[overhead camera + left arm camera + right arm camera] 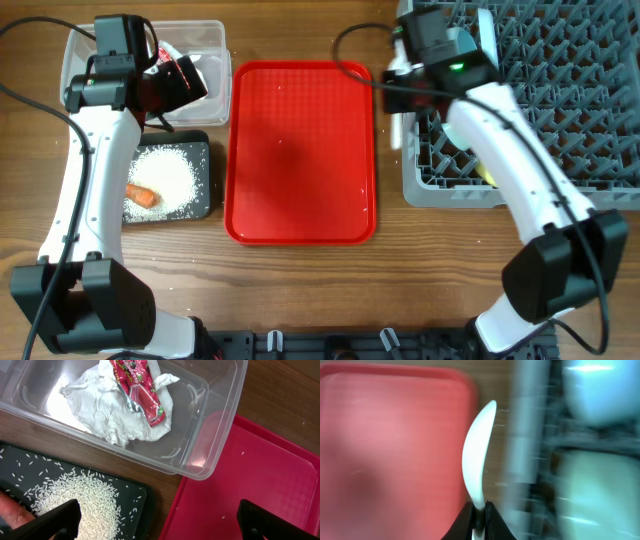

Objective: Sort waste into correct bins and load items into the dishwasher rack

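Observation:
My right gripper (479,516) is shut on the handle of the white plastic spoon (479,460). The spoon hangs over the gap between the red tray and the grey dishwasher rack (520,110), and shows from above too, spoon (397,130). Two pale bowls (600,390) sit blurred in the rack. My left gripper (160,522) is open above the near corner of the clear tub (215,435). That tub holds the crumpled napkin (115,415) and the red wrapper (140,387). Rice (165,175) and the carrot (143,195) lie in the black tray (203,205).
The flat red tray (300,150) lies between the bins and the rack, with a few stray rice grains on it. The right arm reaches across the rack's left side. The right wrist view is motion-blurred.

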You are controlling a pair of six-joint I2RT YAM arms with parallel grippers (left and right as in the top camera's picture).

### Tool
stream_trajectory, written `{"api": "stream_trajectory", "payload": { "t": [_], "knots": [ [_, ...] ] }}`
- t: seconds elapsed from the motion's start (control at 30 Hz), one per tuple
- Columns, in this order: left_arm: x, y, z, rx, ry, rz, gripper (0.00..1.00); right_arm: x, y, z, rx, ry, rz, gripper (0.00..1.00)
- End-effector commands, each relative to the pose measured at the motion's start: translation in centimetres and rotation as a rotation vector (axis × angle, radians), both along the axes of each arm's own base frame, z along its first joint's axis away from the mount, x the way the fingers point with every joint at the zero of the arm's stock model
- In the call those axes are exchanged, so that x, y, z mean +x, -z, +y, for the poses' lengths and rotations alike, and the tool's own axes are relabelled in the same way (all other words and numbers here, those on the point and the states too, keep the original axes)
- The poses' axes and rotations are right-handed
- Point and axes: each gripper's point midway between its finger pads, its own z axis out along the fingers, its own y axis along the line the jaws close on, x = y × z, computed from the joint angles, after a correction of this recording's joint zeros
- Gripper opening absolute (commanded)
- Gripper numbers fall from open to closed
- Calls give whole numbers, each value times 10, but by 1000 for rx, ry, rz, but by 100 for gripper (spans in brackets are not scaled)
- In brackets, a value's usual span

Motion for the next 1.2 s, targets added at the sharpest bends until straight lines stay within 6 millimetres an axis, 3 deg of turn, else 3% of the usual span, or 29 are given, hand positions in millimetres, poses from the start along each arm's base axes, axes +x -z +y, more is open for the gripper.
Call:
{"api": "stream_trajectory", "payload": {
  "t": [0.0,0.07,0.17,0.2,0.27,0.3,0.4,0.47,0.5,0.57,0.6,0.63,0.67,0.7,0.77,0.83,0.9,1.0,1.1,1.17],
  "knots": [
    [1,2,5,2,-21,4,100,3,-13,-67,-184,153,-43,4],
    [1,2,5,2,-21,4,100,1,-6,-79,-190,179,-19,4],
    [1,2,5,2,-21,4,100,-2,6,-81,-197,176,7,4],
    [1,2,5,2,-21,4,100,-4,8,-82,-200,175,13,10],
    [1,2,5,2,-21,4,100,-4,9,-81,-211,152,18,48],
    [1,2,5,2,-21,4,100,-4,9,-81,-212,152,18,59],
    [1,2,5,2,-21,4,100,-4,9,-78,-193,145,20,64],
    [1,2,5,2,-21,4,100,-3,-3,-67,-122,119,3,65],
    [1,2,5,2,-21,4,100,-1,-21,-63,-85,112,-35,66],
    [1,2,5,2,-21,4,100,7,-94,-71,-54,124,-213,82],
    [1,2,5,2,-21,4,100,9,-139,-78,-72,104,-328,82],
    [1,2,5,2,-21,4,100,3,-200,-88,-105,100,-487,89],
    [1,2,5,2,-21,4,100,-15,-268,-100,-138,118,-671,100],
    [1,2,5,2,-21,4,100,-32,-308,-104,-138,121,-788,100],
    [1,2,5,2,-21,4,100,-71,-361,-111,-101,145,-951,100],
    [1,2,5,2,-21,4,100,-106,-382,-117,-88,154,-1011,100],
    [1,2,5,2,-21,4,100,-134,-392,-122,-80,159,-1042,100],
    [1,2,5,2,-21,4,100,-158,-385,-126,-87,154,-1010,100],
    [1,2,5,2,-21,4,100,-162,-355,-127,-116,136,-887,100],
    [1,2,5,2,-21,4,100,-152,-325,-125,-141,119,-775,100]
  ]
}}
